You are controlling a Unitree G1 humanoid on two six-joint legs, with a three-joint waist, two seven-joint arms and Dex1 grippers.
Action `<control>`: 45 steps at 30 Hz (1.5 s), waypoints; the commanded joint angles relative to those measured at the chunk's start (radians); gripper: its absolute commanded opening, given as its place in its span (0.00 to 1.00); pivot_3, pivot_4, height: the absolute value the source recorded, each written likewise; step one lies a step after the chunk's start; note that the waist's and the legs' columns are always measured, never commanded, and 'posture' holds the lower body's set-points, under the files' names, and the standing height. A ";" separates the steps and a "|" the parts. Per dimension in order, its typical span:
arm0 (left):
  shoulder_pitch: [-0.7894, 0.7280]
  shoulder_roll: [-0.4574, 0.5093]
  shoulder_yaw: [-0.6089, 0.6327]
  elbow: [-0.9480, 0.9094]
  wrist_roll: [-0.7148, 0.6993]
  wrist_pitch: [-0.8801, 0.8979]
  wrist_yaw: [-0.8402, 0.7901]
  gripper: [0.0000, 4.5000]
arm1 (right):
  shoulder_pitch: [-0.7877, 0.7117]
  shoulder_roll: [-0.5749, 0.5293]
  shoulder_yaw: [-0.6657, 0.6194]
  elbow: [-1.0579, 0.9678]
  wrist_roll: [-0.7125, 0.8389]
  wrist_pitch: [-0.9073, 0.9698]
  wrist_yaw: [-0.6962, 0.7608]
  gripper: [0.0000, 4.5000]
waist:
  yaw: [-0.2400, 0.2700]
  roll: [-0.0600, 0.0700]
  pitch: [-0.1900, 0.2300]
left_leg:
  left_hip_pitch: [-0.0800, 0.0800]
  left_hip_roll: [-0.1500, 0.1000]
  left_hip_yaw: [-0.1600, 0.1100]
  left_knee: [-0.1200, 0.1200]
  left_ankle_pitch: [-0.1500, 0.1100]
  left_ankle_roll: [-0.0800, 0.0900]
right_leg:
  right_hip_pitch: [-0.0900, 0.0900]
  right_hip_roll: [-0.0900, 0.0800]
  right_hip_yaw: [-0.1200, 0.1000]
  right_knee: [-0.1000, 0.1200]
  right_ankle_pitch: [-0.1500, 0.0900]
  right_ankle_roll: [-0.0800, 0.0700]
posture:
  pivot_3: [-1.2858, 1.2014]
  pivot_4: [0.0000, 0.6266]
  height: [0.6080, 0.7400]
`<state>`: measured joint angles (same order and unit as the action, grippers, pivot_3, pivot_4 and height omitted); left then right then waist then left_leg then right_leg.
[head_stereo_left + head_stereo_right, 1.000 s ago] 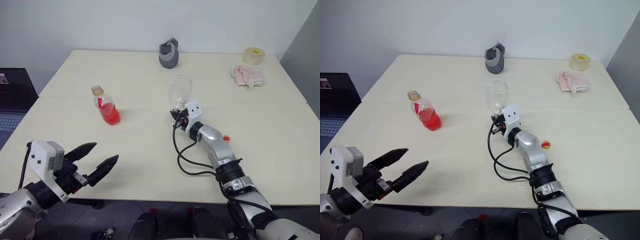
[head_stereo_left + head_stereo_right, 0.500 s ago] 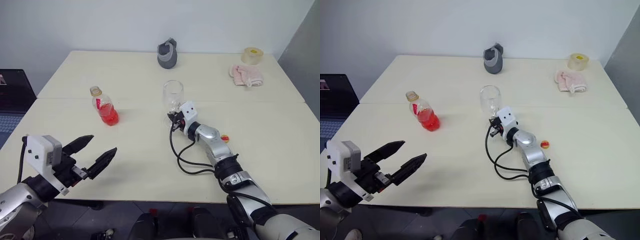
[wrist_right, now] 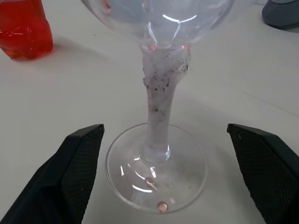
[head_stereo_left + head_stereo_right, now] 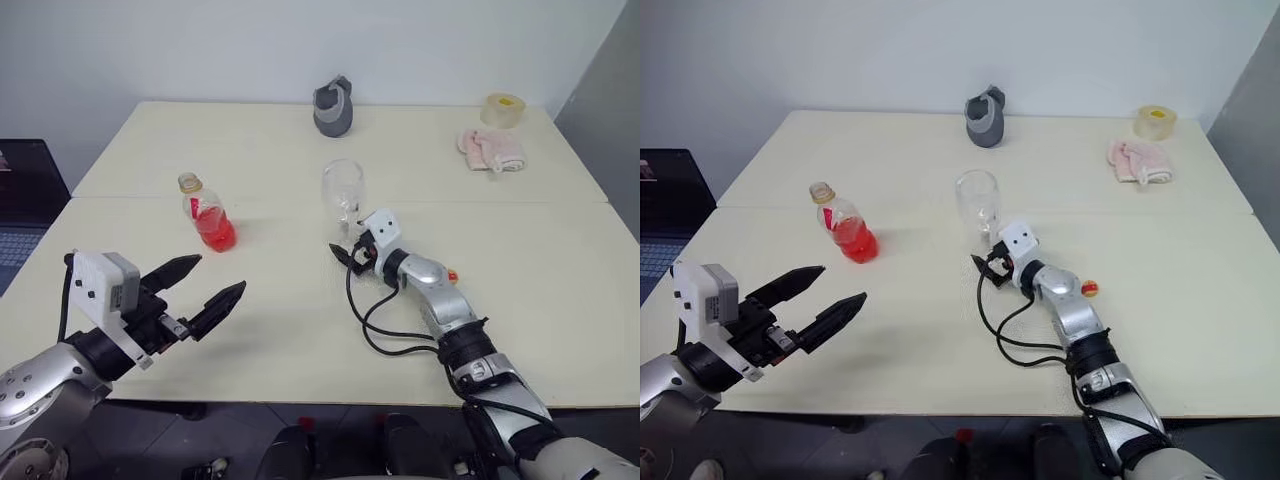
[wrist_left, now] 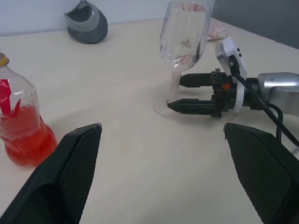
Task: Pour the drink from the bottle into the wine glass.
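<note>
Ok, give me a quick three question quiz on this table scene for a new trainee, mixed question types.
1. True or false: the right tool grips the wine glass stem.
2. Which holds red liquid? A) the wine glass B) the bottle C) the tape roll
3. Fill in: the wine glass stands ____ on the table.

Key: 1 false, its fingers stand open either side of the stem. 2 B. 3 upright.

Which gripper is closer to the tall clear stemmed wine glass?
Right. The right gripper sits open at the tall clear stemmed wine glass, at its stem; the left gripper hovers far off.
</note>
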<state>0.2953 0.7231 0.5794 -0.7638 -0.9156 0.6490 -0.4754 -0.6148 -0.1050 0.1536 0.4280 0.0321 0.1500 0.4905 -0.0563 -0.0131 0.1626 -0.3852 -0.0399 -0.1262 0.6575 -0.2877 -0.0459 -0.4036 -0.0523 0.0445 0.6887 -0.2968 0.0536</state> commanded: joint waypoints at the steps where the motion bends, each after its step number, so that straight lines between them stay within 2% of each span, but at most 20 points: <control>1: -0.028 -0.012 0.001 0.021 0.035 -0.016 0.042 1.00 | 0.071 -0.059 -0.034 -0.247 0.053 0.120 0.039 0.99 | 0.003 0.000 0.000 | 0.000 0.000 0.000 0.000 0.000 0.000 | 0.000 0.000 0.000 0.000 0.000 0.000 | 0.52 0.24 1.00; 4: -0.032 -0.048 -0.026 0.019 0.068 -0.027 0.075 1.00 | 0.185 -0.144 -0.051 -0.509 0.114 0.272 0.077 0.99 | 0.011 0.000 0.000 | -0.001 -0.001 -0.001 0.000 0.000 0.000 | 0.000 -0.001 -0.001 -0.001 0.000 0.000 | 0.52 0.24 1.00; 8: -0.041 -0.095 -0.084 0.039 0.153 -0.050 0.110 1.00 | 0.295 -0.232 -0.088 -0.752 0.228 0.433 0.127 0.99 | 0.015 0.000 0.000 | -0.001 0.000 -0.001 0.000 0.000 0.000 | 0.001 -0.001 -0.001 -0.002 0.000 0.000 | 0.52 0.24 1.00; 13: -0.061 -0.161 -0.160 0.147 0.299 -0.117 0.148 1.00 | 0.372 -0.307 -0.132 -0.884 0.394 0.407 0.277 0.99 | 0.015 0.000 0.000 | 0.001 0.000 -0.001 0.000 0.000 0.001 | 0.003 0.000 -0.001 -0.002 0.000 0.000 | 0.52 0.24 1.00; 17: -0.128 -0.190 -0.203 0.245 0.408 -0.178 0.178 1.00 | 0.362 -0.330 -0.140 -0.905 0.452 0.406 0.307 0.99 | 0.022 -0.001 0.000 | 0.006 0.000 -0.006 0.000 -0.001 0.001 | 0.013 0.000 -0.006 -0.009 0.000 0.001 | 0.52 0.24 1.00; 20: -0.223 -0.212 -0.239 0.339 0.481 -0.233 0.200 1.00 | 0.327 -0.331 -0.134 -0.924 0.507 0.426 0.325 0.99 | 0.027 -0.001 0.000 | 0.006 -0.001 -0.006 0.000 -0.001 0.001 | 0.014 0.000 -0.006 -0.009 0.000 0.001 | 0.52 0.24 1.00; 25: -0.316 -0.245 -0.285 0.466 0.553 -0.310 0.191 1.00 | 0.289 -0.333 -0.101 -0.909 0.486 0.396 0.319 0.99 | 0.026 -0.001 0.000 | 0.006 -0.001 -0.007 0.000 -0.001 0.000 | 0.014 -0.001 -0.006 -0.010 0.001 0.001 | 0.52 0.24 1.00; 33: -0.431 -0.265 -0.290 0.614 0.602 -0.383 0.187 1.00 | 0.289 -0.331 -0.098 -0.910 0.491 0.390 0.305 0.99 | 0.027 -0.001 0.000 | 0.005 -0.001 -0.007 0.000 -0.001 0.000 | 0.014 -0.001 -0.007 -0.009 0.001 0.001 | 0.52 0.24 1.00; 45: -0.609 -0.267 -0.318 0.923 0.651 -0.536 0.095 1.00 | 0.303 -0.340 -0.098 -0.932 0.508 0.397 0.300 0.99 | 0.027 -0.001 0.000 | 0.005 -0.002 -0.008 0.001 -0.001 0.000 | 0.014 -0.001 -0.008 -0.009 0.001 0.001 | 0.52 0.24 1.00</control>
<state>-0.2892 0.4473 0.2669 0.1463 -0.2749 0.1551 -0.3650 -0.3117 -0.4358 0.0627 -0.4573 0.5165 0.5546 0.7867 -0.0291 -0.0145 0.1626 -0.3800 -0.0418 -0.1338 0.6586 -0.2884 -0.0456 -0.3896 -0.0536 0.0371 0.6795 -0.2962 0.0547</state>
